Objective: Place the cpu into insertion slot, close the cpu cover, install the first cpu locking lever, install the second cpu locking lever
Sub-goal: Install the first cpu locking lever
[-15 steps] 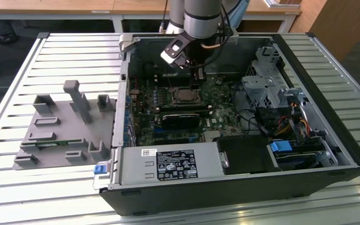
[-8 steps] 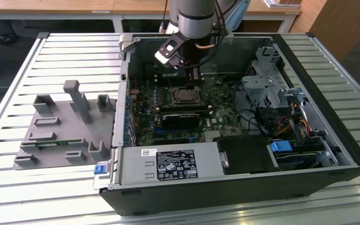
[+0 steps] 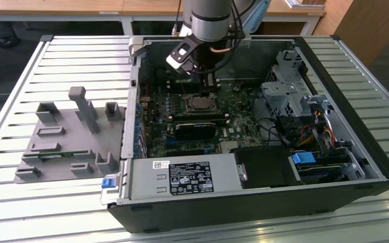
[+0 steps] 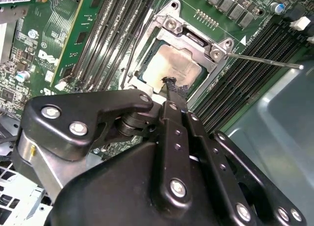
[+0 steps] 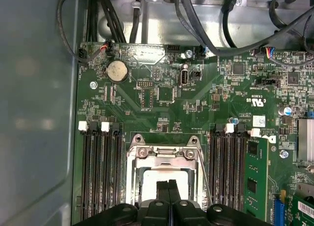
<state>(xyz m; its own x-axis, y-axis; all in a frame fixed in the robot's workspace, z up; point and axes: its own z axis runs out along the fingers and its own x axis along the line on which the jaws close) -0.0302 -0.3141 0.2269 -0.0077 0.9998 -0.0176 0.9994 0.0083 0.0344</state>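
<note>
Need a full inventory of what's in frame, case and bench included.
table: 1, silver slats, under everything
computer case: 1, black, open, on the table
fixture tray: 1, grey, at the exterior view's left of the case
power supply: 1, silver-grey, near edge of the case
drive cage: 1, grey, at the exterior view's right inside the case
motherboard: 1, green, on the case floor
memory slots: several, black, both sides of the socket
coin battery: 1, silver, on the board
cables: several, black, beyond the board edge
insertion slot: 1, mid-board
cpu: 1, silver-grey, in the slot
cpu cover: 1, silver, down around the cpu
levers: 2, thin silver rods, one sticking out sideways, one along the socket's side
arm: 1, silver-grey
gripper: 1, black, shut, over the cpu
</note>
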